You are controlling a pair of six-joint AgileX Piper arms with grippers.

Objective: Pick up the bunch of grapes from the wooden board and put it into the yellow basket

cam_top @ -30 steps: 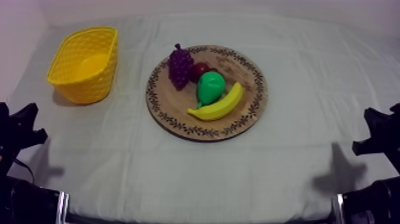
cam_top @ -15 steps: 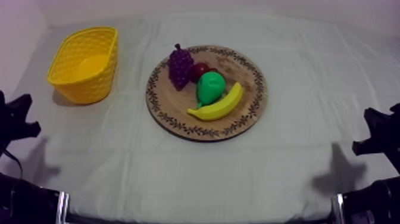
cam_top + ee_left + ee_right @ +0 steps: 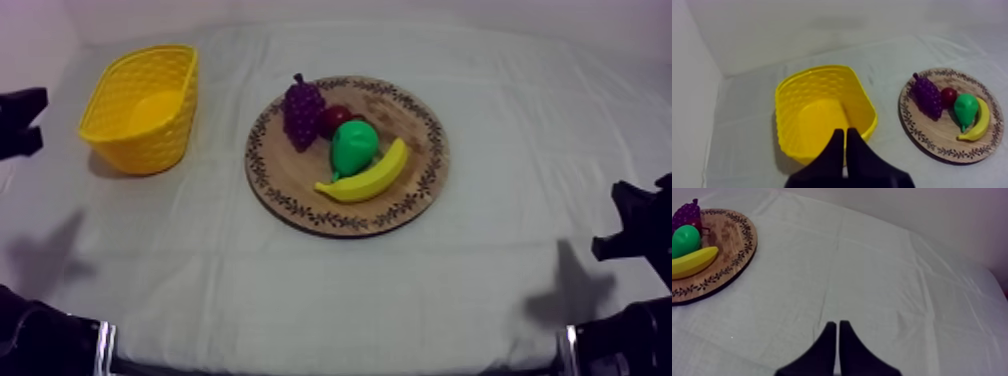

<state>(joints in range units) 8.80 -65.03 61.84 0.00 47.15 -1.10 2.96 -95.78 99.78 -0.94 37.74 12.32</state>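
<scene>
The purple bunch of grapes [image 3: 303, 112] lies at the far left of the round wooden board [image 3: 288, 182], touching a small red fruit [image 3: 335, 118]. The yellow basket [image 3: 140, 105] stands left of the board with nothing in it. My left gripper [image 3: 18, 120] hovers at the table's left edge, level with the basket. In the left wrist view its fingers [image 3: 845, 132] lie together as a narrow wedge over the near rim of the basket [image 3: 822, 110], with the grapes [image 3: 928, 96] off to the side. My right gripper [image 3: 837, 324] is shut on nothing over bare cloth.
A green pear [image 3: 353, 147] and a banana [image 3: 366, 177] lie on the board beside the grapes. My right arm [image 3: 635, 225] rests low at the right edge. Bare cloth runs between the basket and the board and along the front.
My left gripper has risen from low at the left edge to level with the basket. The right arm and the fruit have not moved.
</scene>
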